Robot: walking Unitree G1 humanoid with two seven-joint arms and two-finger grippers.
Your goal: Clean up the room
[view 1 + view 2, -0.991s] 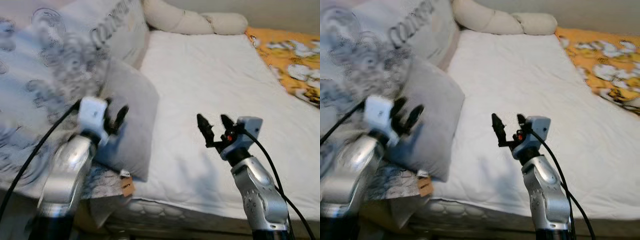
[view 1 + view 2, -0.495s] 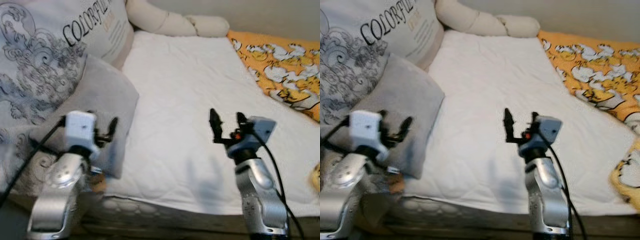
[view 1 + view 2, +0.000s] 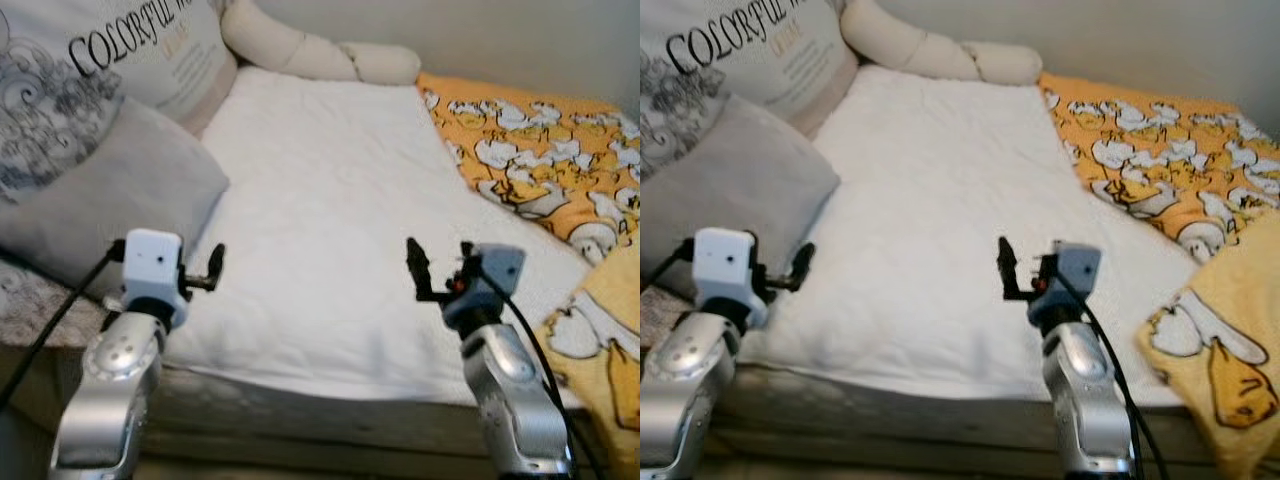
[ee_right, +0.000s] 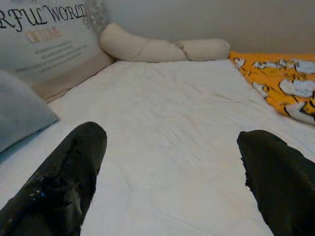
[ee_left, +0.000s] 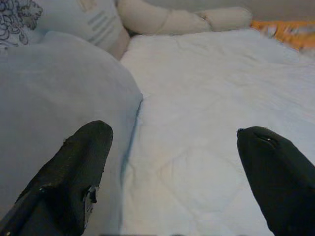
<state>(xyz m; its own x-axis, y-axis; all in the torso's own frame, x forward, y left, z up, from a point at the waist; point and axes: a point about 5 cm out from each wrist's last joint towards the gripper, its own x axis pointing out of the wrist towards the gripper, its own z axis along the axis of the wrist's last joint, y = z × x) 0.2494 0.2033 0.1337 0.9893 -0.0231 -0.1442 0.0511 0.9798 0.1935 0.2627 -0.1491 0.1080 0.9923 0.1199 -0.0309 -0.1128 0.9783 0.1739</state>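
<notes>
A bed with a white sheet [image 3: 330, 200] lies before me. A grey pillow [image 3: 110, 195] rests at its left, against a large printed cushion [image 3: 120, 50]. An orange blanket with a duck print [image 3: 530, 150] is bunched along the bed's right side and hangs over the front right corner. My left gripper [image 3: 205, 272] hovers open and empty over the sheet's front left, just right of the grey pillow [image 5: 54, 123]. Over the front middle of the sheet, my right gripper [image 3: 438, 270] is also open and holds nothing.
A long beige bolster [image 3: 310, 55] lies across the head of the bed against the wall. The mattress's front edge [image 3: 330, 400] runs just below both grippers. The orange blanket's yellow fold [image 3: 600, 330] hangs close to my right arm.
The whole view has swung right, bringing more of the orange blanket in. My left gripper, earlier in front of the grey pillow, now stands over the white sheet beside it. Both grippers stay open.
</notes>
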